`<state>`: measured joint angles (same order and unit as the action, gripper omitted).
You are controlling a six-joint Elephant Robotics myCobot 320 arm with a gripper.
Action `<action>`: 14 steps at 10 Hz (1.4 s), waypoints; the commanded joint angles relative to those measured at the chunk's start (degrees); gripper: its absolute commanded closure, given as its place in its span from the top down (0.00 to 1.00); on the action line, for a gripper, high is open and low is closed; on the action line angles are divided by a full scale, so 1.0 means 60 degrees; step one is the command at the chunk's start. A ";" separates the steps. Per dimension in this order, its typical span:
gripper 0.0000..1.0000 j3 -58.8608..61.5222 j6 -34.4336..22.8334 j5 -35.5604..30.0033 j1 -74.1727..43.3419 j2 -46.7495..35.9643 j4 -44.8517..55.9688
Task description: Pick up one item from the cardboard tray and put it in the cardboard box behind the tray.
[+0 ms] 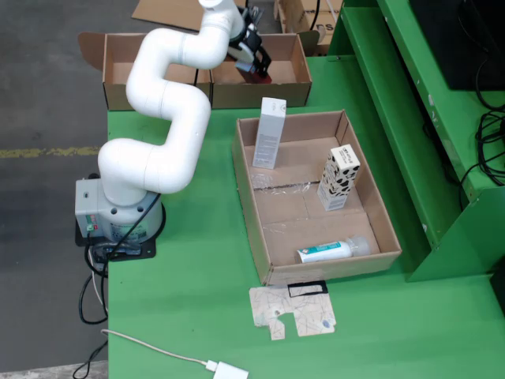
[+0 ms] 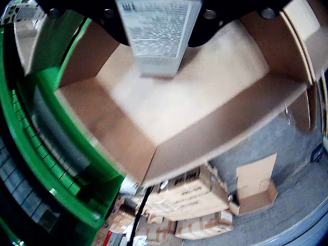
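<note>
In the overhead view my gripper (image 1: 256,65) hangs over the cardboard box (image 1: 262,95) behind the tray, shut on a small carton (image 1: 259,74). The wrist view shows that carton (image 2: 158,36), white with printed text, clamped between the dark jaws above the box's bare floor (image 2: 205,97). The cardboard tray (image 1: 251,207) on the green table holds a tall white carton (image 1: 270,133), a black-and-white patterned carton (image 1: 339,178) and a tube (image 1: 327,252) lying near the front wall.
A second open cardboard box (image 1: 118,88) stands left of the target box. The arm's base (image 1: 118,213) sits at the table's left edge. A flattened cardboard piece (image 1: 293,312) and a white cable plug (image 1: 229,371) lie in front. A green frame (image 1: 394,118) rises on the right.
</note>
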<state>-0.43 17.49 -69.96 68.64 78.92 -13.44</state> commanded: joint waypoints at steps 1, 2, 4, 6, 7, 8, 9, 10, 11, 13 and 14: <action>0.60 0.0072 0.0063 -0.0287 0.0101 -0.0080 0.0065; 0.70 0.0072 0.0063 -0.0287 0.0101 -0.0080 0.0065; 0.90 0.0072 0.0063 -0.0287 0.0101 -0.0080 0.0065; 1.00 0.0072 0.0063 -0.0287 0.0101 -0.0080 0.0065; 1.00 0.0072 0.0063 -0.0287 0.0101 -0.0080 0.0065; 1.00 0.0072 0.0063 -0.0287 0.0101 -0.0080 0.0065; 1.00 0.0072 0.0063 -0.0287 0.0101 -0.0080 0.0065; 1.00 0.0072 0.0063 -0.0287 0.0101 -0.0080 0.0065; 1.00 0.0072 0.0063 -0.0287 0.0101 -0.0080 0.0065; 1.00 0.0072 0.0063 -0.0287 0.0101 -0.0080 0.0065; 1.00 0.0072 0.0063 -0.0287 0.0101 -0.0080 0.0065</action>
<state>-1.23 18.10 -71.89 68.81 79.98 -12.48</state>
